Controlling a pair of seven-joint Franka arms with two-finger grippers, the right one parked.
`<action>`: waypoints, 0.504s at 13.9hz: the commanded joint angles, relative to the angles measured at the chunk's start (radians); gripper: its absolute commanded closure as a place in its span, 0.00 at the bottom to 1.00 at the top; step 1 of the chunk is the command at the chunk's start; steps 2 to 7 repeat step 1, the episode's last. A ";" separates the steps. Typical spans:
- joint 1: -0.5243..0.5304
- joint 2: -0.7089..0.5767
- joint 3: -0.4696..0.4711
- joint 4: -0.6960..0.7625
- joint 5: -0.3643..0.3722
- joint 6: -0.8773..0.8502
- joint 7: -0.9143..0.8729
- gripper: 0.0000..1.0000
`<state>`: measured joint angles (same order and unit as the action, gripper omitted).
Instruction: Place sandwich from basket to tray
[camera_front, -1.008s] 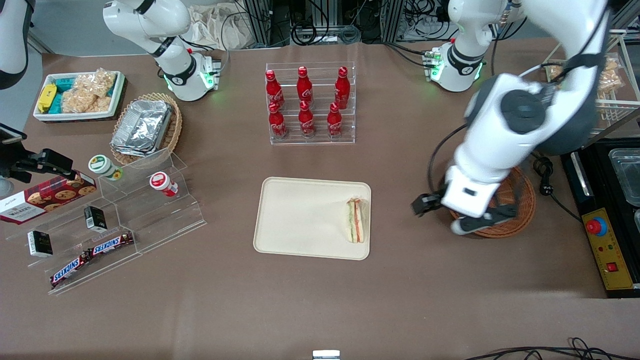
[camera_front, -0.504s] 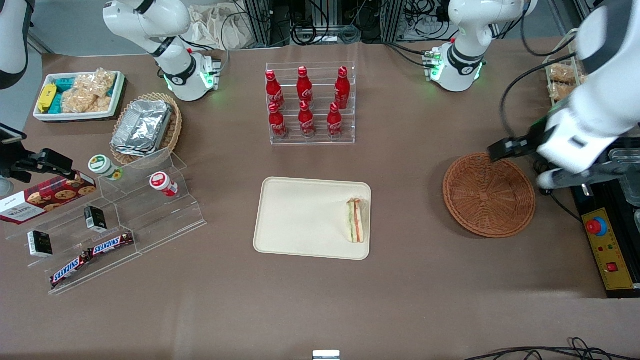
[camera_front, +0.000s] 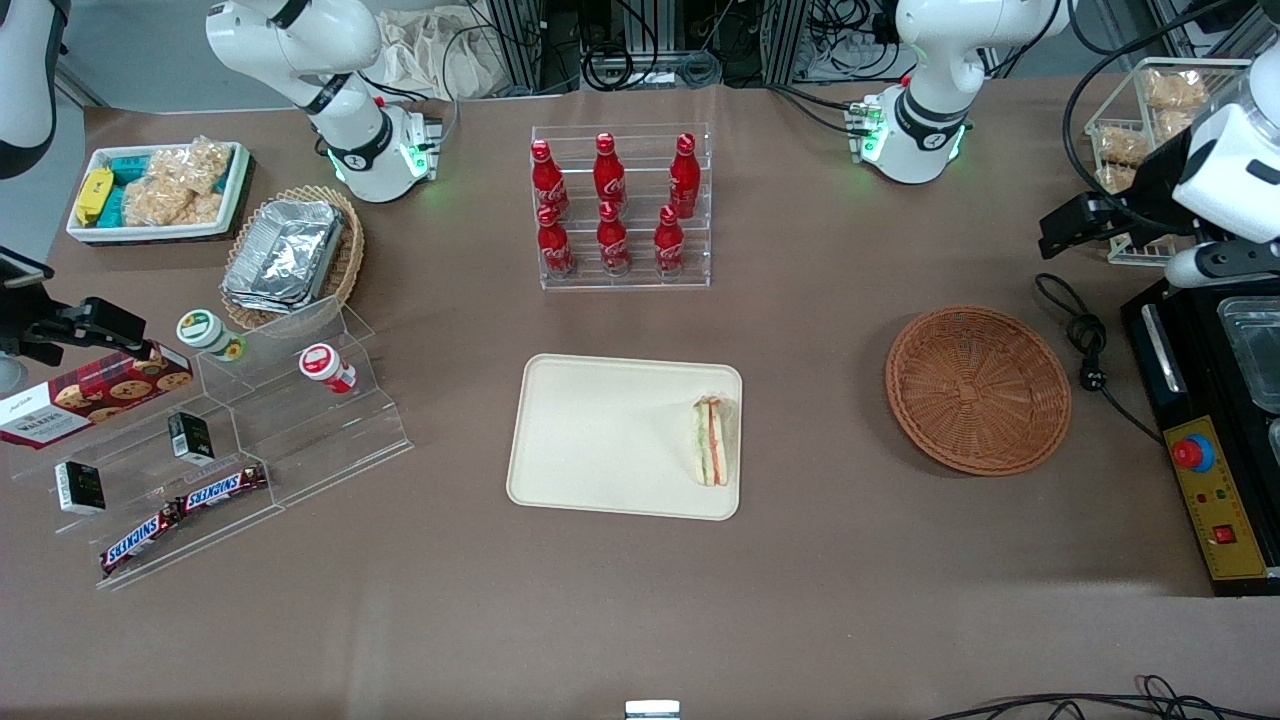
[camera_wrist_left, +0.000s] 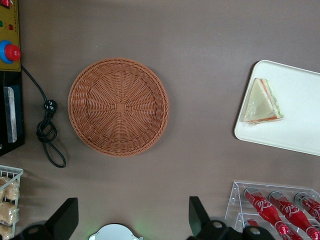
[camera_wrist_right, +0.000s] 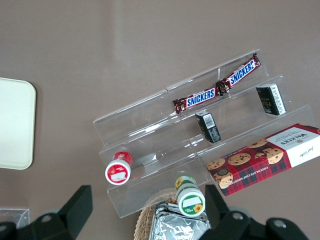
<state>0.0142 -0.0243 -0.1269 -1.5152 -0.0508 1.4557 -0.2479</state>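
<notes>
The small triangular white-bread sandwich (camera_front: 712, 441) lies on the cream rectangular plastic tray (camera_front: 600, 440), at the end nearest the round reddish-brown wicker basket (camera_front: 978, 389), its long cut edge running along that end's short rim. The basket holds nothing. The left gripper (camera_wrist_left: 131, 220) hangs high toward the working arm's end of the surface, fingers (camera_wrist_left: 66, 218) spread wide and holding nothing, well apart from the sandwich. The placing looks done; no reach seems needed.

Left arm raised at its own end of the table.
The gripper (camera_wrist_left: 131, 220) hung high, fingers spread wide and holding nothing.
</notes>
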 joint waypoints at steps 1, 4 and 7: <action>-0.014 -0.006 0.029 -0.002 -0.012 0.000 0.035 0.01; -0.014 -0.006 0.029 -0.002 -0.012 0.000 0.035 0.01; -0.014 -0.006 0.029 -0.002 -0.012 0.000 0.035 0.01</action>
